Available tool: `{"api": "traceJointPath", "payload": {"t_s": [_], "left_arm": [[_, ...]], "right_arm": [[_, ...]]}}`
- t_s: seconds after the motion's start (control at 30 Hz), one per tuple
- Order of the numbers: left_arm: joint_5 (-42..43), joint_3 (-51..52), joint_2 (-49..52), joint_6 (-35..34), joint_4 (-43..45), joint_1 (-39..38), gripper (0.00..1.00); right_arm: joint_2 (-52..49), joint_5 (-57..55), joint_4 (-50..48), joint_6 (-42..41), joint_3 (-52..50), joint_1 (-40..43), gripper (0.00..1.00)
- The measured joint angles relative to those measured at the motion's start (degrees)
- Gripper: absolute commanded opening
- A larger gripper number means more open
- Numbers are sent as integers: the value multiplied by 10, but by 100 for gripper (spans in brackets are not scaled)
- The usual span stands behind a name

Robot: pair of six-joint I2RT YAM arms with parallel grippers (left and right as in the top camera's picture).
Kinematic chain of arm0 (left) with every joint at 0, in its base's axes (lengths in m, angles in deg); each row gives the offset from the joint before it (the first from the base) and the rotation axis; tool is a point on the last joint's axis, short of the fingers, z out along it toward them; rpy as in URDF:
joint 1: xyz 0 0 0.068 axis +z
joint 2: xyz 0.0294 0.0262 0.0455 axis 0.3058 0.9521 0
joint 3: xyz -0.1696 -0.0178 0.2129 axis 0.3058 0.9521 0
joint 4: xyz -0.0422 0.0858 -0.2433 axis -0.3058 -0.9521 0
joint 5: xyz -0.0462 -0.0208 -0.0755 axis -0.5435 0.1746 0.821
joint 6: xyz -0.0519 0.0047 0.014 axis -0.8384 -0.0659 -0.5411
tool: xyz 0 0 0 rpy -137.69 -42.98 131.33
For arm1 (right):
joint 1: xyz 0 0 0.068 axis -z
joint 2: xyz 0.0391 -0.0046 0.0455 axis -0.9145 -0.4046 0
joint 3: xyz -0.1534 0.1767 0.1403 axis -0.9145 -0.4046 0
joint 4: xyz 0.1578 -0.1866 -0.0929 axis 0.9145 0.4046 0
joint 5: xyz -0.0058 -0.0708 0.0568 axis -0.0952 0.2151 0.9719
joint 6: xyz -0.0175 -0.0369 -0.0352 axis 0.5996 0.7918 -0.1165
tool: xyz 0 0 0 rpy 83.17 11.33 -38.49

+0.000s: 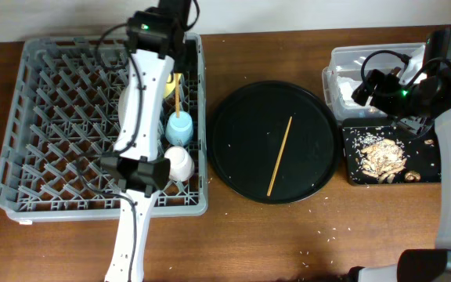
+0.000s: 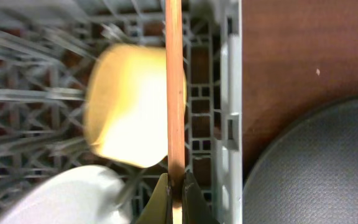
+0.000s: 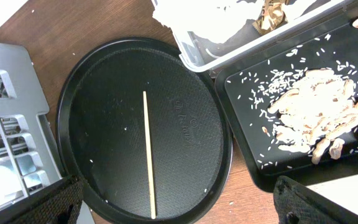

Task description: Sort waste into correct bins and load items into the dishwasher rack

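Observation:
My left gripper is shut on a wooden chopstick, held over the right side of the grey dishwasher rack; in the overhead view the gripper and its chopstick are there too. Under it are the yellow bowl and a pale plate. The light-blue cup and the white cup stand in the rack. The second chopstick lies on the round black tray. My right gripper is open and empty, above the black rectangular tray by the clear tub.
The clear tub holds white napkin. The black rectangular tray holds brown scraps and rice. Loose rice grains lie on the table near the front. The left arm stretches across the rack.

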Motion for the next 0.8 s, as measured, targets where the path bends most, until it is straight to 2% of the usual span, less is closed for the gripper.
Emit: {"api": "traceJointPath", "payload": {"t_s": [0.07,0.27,0.37,0.4,0.67,0.8], "left_arm": [[17,2,29,-15,0,-4,1],[45,2,36,-34,10,-5,1],[49,2,47,-37,10,-8,32],[49,2,47,-39,10,-9,33],[75,2,47,-40,-6,-16,33],[83,2,47,-40,-30,-68,33]], "right_arm": [[0,0,0,0,0,0,99],[0,0,0,0,0,0,99],[0,0,0,0,0,0,98],[0,0,0,0,0,0,98],[0,0,0,0,0,0,98],[0,0,0,0,0,0,98]]}}
